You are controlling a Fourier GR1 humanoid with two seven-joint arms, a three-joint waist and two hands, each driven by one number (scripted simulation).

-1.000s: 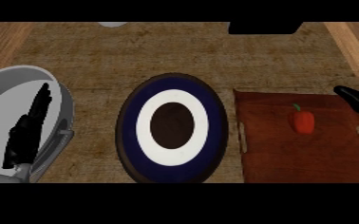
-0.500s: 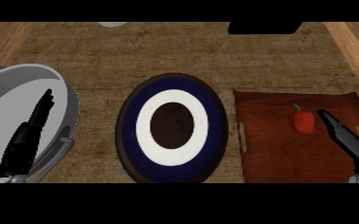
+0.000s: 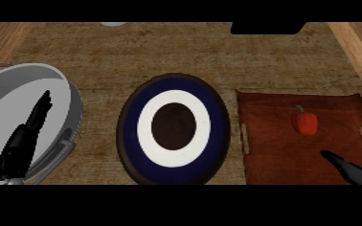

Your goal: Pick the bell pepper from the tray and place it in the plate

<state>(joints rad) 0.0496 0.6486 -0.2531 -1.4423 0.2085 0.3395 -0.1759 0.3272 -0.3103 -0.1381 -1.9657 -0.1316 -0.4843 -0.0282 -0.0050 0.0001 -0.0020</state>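
A small red bell pepper with a green stem lies on the brown tray at the right of the counter. The plate, dark blue with a white ring and a dark centre, sits in the middle, left of the tray. Only a black fingertip of my right hand shows at the lower right corner, over the tray and below the pepper, apart from it. My left hand rests at the left edge, fingers straight and pointing up, holding nothing.
A grey pot or pan lies under my left hand at the left edge. A black object sits at the counter's far edge. Wooden strips border the counter on both sides.
My right hand has drawn back toward the lower right corner, away from the pepper. My left hand has shifted slightly lower at the left edge. The pepper has stayed on the tray.
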